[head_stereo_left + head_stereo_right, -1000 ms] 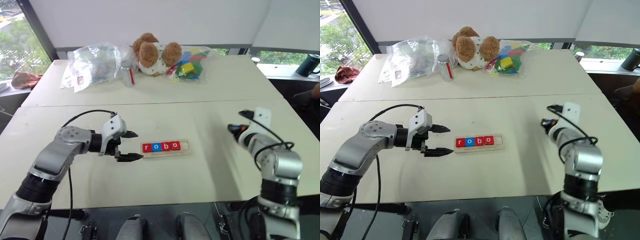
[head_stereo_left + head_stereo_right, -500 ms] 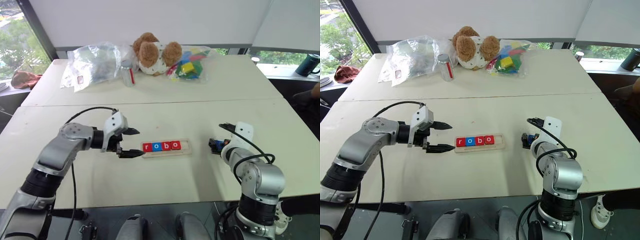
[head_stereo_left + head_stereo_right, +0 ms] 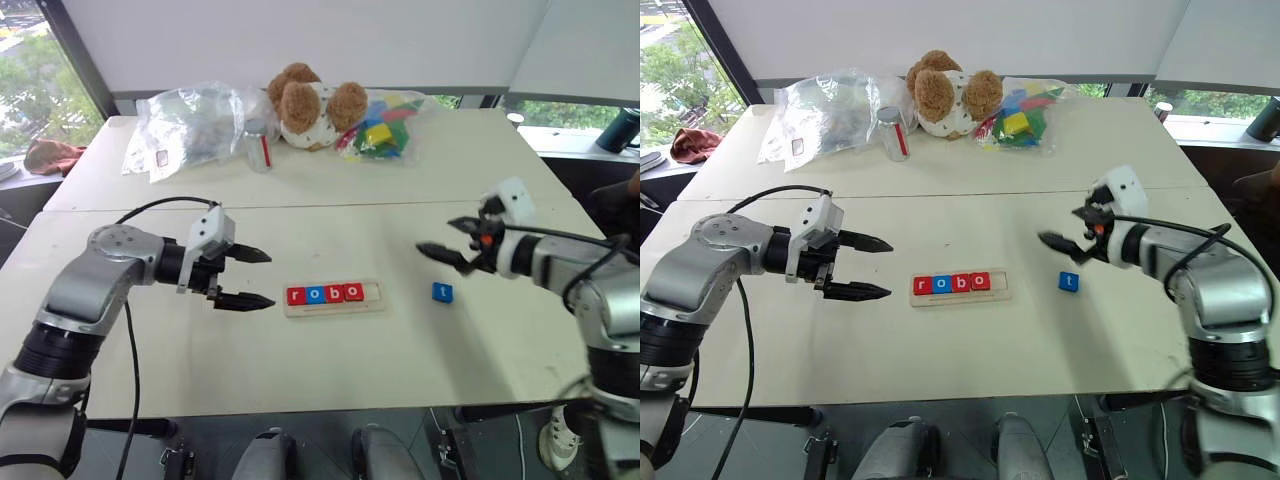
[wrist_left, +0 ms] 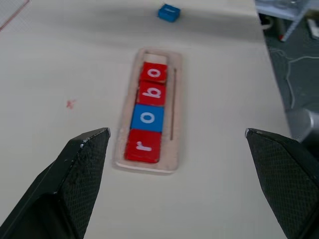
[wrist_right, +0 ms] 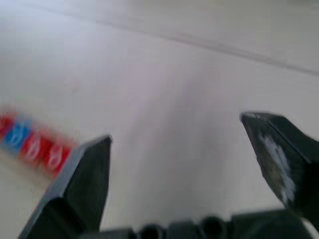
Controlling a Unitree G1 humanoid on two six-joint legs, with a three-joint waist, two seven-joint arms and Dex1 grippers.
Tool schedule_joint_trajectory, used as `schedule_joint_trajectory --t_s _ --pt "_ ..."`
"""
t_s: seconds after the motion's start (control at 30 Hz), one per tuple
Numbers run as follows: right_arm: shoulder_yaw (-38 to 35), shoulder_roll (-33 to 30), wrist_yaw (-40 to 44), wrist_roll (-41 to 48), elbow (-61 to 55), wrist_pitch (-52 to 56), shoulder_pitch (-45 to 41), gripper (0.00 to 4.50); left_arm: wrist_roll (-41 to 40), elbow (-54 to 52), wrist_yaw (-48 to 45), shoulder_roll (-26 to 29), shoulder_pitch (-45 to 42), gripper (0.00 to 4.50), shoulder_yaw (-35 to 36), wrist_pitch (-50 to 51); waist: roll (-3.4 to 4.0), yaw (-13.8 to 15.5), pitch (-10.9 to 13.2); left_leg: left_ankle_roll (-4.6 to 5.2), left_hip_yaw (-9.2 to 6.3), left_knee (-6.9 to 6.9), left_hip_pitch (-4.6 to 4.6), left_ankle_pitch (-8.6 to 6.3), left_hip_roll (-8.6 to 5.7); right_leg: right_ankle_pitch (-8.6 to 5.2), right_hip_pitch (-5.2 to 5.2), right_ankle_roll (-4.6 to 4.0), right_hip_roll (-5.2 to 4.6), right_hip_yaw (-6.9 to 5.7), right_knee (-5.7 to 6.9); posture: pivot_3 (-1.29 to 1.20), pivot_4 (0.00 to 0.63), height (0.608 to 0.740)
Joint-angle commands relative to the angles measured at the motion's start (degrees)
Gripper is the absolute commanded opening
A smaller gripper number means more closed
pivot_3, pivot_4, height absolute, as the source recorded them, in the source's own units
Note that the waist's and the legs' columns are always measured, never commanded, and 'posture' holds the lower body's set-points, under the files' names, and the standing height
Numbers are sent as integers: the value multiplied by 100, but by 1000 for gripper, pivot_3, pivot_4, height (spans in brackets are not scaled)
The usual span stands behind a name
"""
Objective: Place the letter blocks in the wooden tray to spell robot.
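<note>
- Four letter blocks (image 3: 324,293) sit in the wooden tray (image 3: 333,297), reading r-o-b-o: red, blue, red, red, white lowercase letters.
- Tray is a long pale wood holder lying flat on the near white table (image 3: 300,360), roughly centre; the slot end toward the robot's right is unfilled.
- Fifth block, the blue t block (image 3: 442,292), lies loose on the table, right of the tray and apart from it, letter facing up.
- Left gripper (image 3: 252,277) hangs just left of the tray's r end, fingers spread wide, holding nothing, not touching the tray.
- Right gripper (image 3: 449,239) is above the table, just beyond the t block, fingers wide apart, nothing between them.
- Left wrist view looks along the tray lengthwise: r nearest, then o, b, o, then the bare slot end (image 4: 156,55); the t block (image 4: 169,12) shows further off; a thin groove runs along one side of the tray, which the head views do not resolve.
- Right wrist view is blurred; red and blue blocks (image 5: 35,144) smear at one edge, letters unreadable there.
- Head views alone give the far table: teddy bear (image 3: 305,105), clear plastic bags (image 3: 190,125), small bottle (image 3: 258,148), bagged coloured toy blocks (image 3: 378,128).
</note>
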Motion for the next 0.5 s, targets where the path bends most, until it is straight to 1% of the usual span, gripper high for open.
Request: schedule_joint_trajectory --t_s 0.03,0.07,0.13,0.2,0.27,0.37,0.5 --pt "340 -326 1120 -451 1171 -2136 7 4468 187 -102 -41 41 -71 4500 -94 -218 -5 -16 3 0 8 5 1 0 -4 0 0 0 -6 5 0 0 150 740" --pt "380 -340 1278 -477 1452 -2422 -31 4468 210 -119 -33 50 -40 4500 -104 -230 -7 -27 4 0 16 11 6 0 -5 0 0 0 -10 10 -3 0 150 740" --pt "415 -260 1343 -593 2178 -2873 -218 4468 279 -226 21 119 118 4500 -105 -233 -7 -35 5 0 26 12 19 0 -4 1 3 1 -11 21 5 0 150 740" --pt "480 -253 1519 -685 2579 -3296 -234 4468 252 -308 100 176 248 4500 -29 -151 -7 -28 5 -1 26 9 27 1 2 0 4 0 -16 24 13 0 150 740" --pt "513 -246 1742 -691 2764 -3542 -146 4468 195 -343 199 219 352 4500 90 -63 -7 -18 5 -3 21 3 32 2 8 0 3 0 -13 24 16 0 150 740" --pt "541 -168 1837 -750 3033 -3757 -115 4468 214 -291 383 316 501 4500 213 63 -6 -9 5 -7 16 2 32 4 12 0 3 0 -11 22 17 0 150 740" --pt "541 -4 1838 -734 3238 -3731 -191 4468 332 -228 461 491 765 4500 255 -31 -5 -4 5 -11 19 4 36 6 7 0 8 -1 -20 26 17 0 150 740"
